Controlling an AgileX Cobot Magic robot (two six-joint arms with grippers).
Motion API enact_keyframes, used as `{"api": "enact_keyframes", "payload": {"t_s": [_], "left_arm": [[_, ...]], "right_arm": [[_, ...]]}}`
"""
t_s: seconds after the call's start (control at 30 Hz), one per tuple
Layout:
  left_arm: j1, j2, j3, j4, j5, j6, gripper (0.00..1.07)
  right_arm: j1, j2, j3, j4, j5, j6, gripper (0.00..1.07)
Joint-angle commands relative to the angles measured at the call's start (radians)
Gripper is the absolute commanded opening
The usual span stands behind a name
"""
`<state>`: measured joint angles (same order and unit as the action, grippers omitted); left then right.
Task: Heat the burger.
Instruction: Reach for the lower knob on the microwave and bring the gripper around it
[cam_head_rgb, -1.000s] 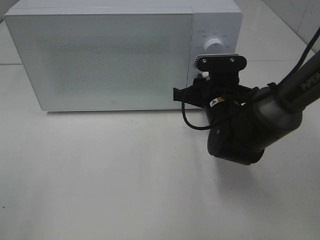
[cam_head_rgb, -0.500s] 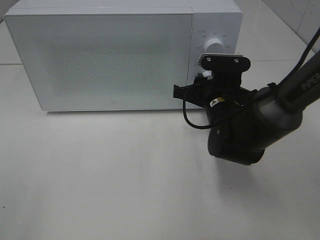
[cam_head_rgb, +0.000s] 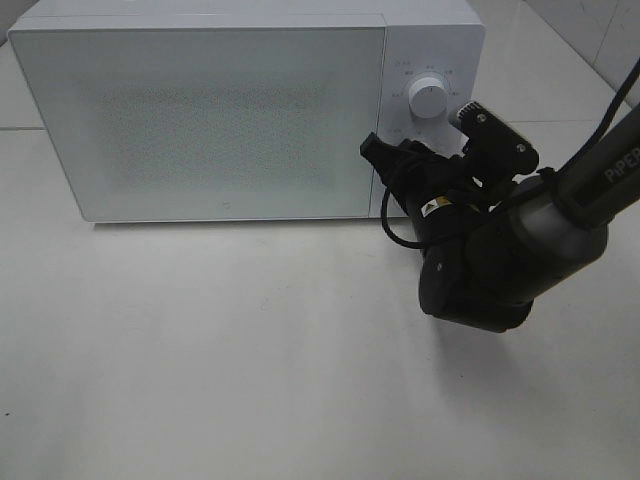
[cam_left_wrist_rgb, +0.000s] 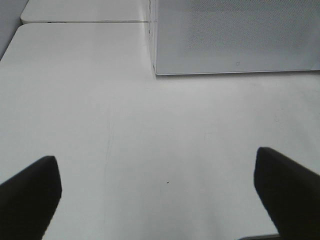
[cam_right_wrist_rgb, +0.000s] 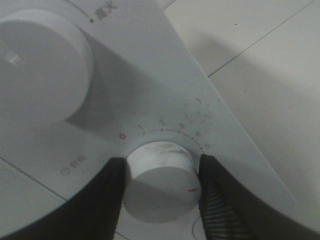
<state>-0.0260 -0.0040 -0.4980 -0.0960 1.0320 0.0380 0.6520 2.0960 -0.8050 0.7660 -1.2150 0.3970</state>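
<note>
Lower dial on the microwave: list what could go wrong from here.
1. The right claw pinches the lower dial only by its smooth rim; its grip may slip and the turn fall short.
2. The upper dial sits close by; the wrist might nudge it.
3. The microwave door is shut and frosted, so no burger shows; it may run empty.

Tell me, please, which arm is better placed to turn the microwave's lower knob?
Right. The right gripper is closed on the lower knob of the microwave, while the left gripper hangs open over the table, away from the controls.
</note>
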Motion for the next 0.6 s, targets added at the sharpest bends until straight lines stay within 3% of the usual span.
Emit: {"api": "enact_keyframes", "payload": {"t_s": [0.03, 0.6], "left_arm": [[0.005, -0.025, 0.001, -0.005, -0.005, -0.002, 1.00], [0.005, -0.025, 0.001, -0.005, -0.005, -0.002, 1.00]], "right_arm": [[-0.005, -0.001, -0.018, -0.084, -0.150, 0.110, 0.05], [-0.005, -0.001, -0.018, -0.061, -0.151, 0.586, 0.05]]}}
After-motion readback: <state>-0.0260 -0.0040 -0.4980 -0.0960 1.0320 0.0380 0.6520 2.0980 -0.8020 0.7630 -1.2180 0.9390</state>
